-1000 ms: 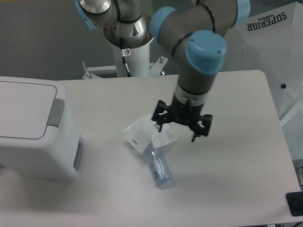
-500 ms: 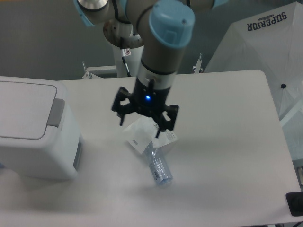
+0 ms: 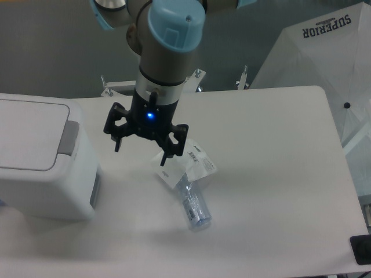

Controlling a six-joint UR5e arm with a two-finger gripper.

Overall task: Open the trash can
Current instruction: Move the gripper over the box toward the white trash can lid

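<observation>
Tool in transit to bin, lid shut.
Bin [image 3: 40,162] at bench [image 3: 278,174] left edge; grey tab [image 3: 69,138] on lid's right side. Tool [image 3: 145,143] wide open, empty, above bench between bin and bottle [image 3: 194,205]. Suggest: go left, press straight down on tab.
</observation>
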